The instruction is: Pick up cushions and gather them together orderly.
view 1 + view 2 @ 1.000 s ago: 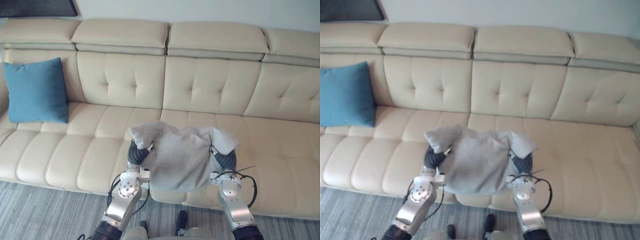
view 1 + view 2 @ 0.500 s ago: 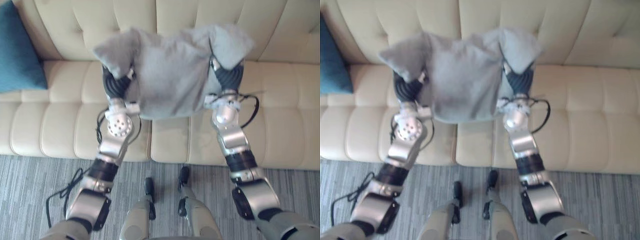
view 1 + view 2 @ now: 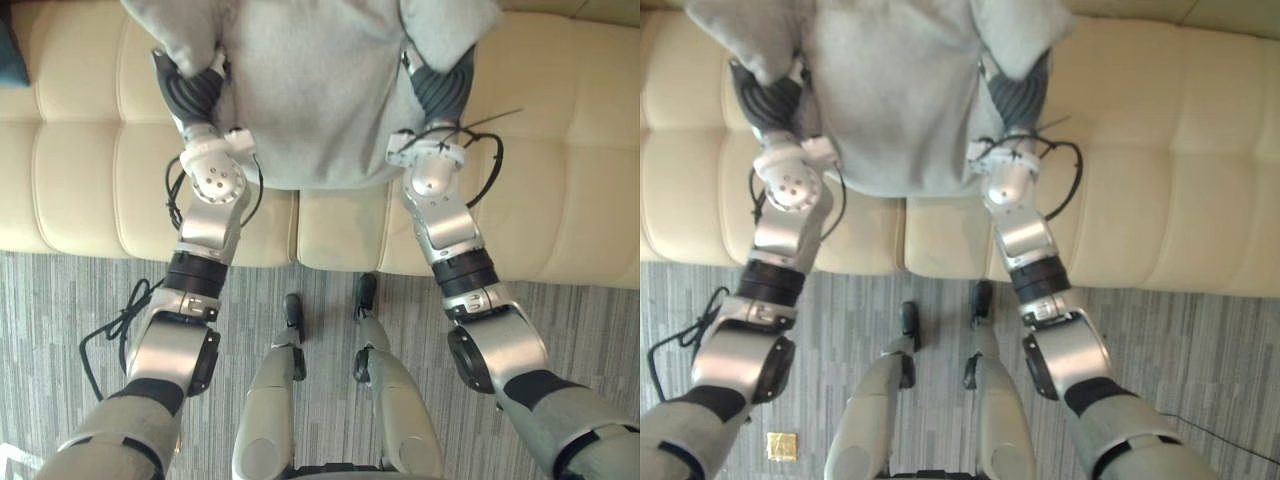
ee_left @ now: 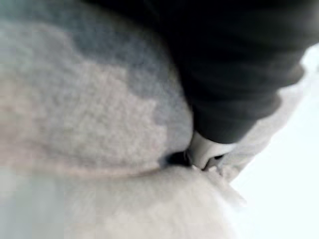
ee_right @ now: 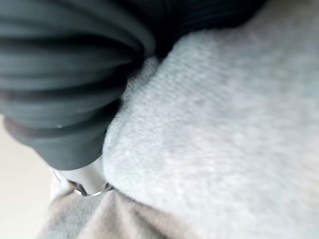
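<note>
grey cushion [image 3: 310,80] between left hand [image 3: 192,92], right [image 3: 444,85]

Cream leather sofa [image 3: 80,160] with padded, stitched seat sections, edge of a teal cushion [image 3: 8,50] on its seat at the robot's far left, grey streaked floor [image 3: 60,300] in front, small gold square [image 3: 781,446] lying on it

Before me stands a cream leather sofa [image 3: 80,170]. Stitched seams split its seat into broad padded panels, and its rounded front edge shines softly in even light. Below it runs the floor [image 3: 60,300], carpeted in grey with fine streaks of lighter and darker thread. A small yellowish square [image 3: 780,446] lies on the floor towards my left.
</note>
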